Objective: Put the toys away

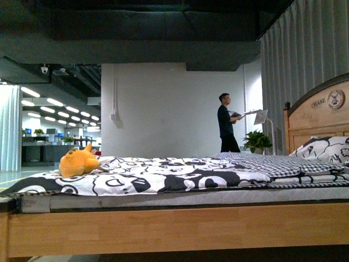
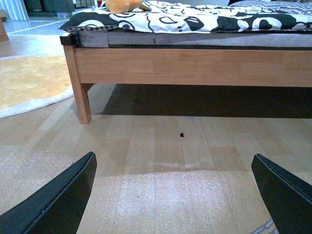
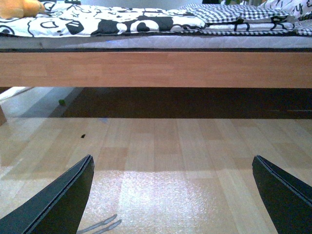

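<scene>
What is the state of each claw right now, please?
Left claw: open, holding nothing.
Right claw: open, holding nothing.

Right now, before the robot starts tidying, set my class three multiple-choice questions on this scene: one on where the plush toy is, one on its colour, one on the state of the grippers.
1. Where is the plush toy in relation to the bed?
A) underneath it
B) on the black-and-white cover, far from the headboard
C) leaning on the headboard

2. What colour is the plush toy?
A) orange-yellow
B) blue
C) green

3. How do the left gripper and right gripper stand?
A) both shut on the toy
B) left shut, right open
C) both open, holding nothing

Answers:
1 B: the front view shows it lying on the cover at the end opposite the headboard.
2 A: it shows orange-yellow in all three views.
3 C: each wrist view shows the jaws wide apart with nothing between them.
</scene>
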Action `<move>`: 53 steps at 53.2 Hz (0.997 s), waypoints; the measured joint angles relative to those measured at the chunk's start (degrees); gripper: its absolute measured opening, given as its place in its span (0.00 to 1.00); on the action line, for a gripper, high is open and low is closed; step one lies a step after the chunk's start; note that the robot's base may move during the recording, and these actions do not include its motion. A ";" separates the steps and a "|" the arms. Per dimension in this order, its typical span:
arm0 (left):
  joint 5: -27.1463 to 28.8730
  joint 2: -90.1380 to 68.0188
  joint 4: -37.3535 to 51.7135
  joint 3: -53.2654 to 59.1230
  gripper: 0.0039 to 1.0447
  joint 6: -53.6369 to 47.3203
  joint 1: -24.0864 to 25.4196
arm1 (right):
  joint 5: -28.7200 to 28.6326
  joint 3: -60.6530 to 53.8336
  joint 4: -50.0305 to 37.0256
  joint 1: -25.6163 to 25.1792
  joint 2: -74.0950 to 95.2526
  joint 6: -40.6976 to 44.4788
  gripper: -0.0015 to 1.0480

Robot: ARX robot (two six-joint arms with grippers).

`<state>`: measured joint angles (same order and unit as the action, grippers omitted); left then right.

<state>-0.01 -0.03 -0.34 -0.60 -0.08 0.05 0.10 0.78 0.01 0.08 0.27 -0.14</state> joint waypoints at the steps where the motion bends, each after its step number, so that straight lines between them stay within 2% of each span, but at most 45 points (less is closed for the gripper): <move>1: 0.00 0.00 0.00 0.00 0.94 0.00 0.00 | 0.00 0.00 0.00 0.00 0.00 0.02 0.94; 53: 0.00 0.00 0.00 0.02 0.94 0.00 0.00 | 0.00 0.00 0.00 0.00 0.00 0.00 0.94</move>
<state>-0.01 -0.03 -0.34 -0.58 -0.08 0.05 0.10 0.78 0.01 0.08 0.27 -0.14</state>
